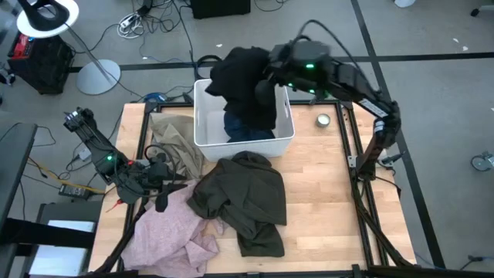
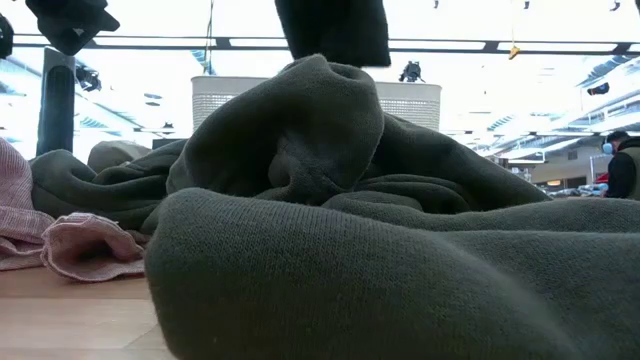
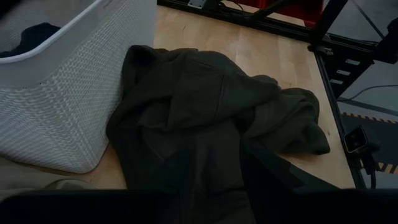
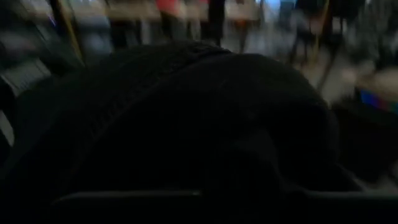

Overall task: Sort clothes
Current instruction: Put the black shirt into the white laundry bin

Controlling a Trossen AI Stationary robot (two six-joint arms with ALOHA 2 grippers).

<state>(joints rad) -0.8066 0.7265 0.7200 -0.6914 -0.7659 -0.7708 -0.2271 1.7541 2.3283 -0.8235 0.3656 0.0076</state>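
Note:
A black garment (image 1: 243,81) hangs bunched over the white bin (image 1: 202,123) at the table's far side, and my right gripper (image 1: 272,77) is shut on it. Its lower end (image 2: 335,30) shows at the top of the low view. A dark navy blue garment (image 1: 248,133) lies inside the bin. On the table, an olive green garment (image 1: 243,197) is heaped in front of the bin, a pale pink one (image 1: 174,228) lies near the left front and a beige one (image 1: 174,139) left of the bin. My left gripper (image 1: 166,193) waits open above the pink garment's edge. My right gripper holds the black garment at its upper part (image 1: 261,77), coming from the table's right side, about level. The bunched cloth (image 4: 186,124) covers the fingers, so the part and the number of layers cannot be told. The garment hangs slack below, over the bin.
A small round silvery thing (image 1: 323,120) lies on the table right of the bin. The table's dark frame rails (image 1: 351,154) run along the right edge. Bare wood (image 1: 316,201) shows right of the olive garment. A person (image 2: 625,165) stands far off in the room.

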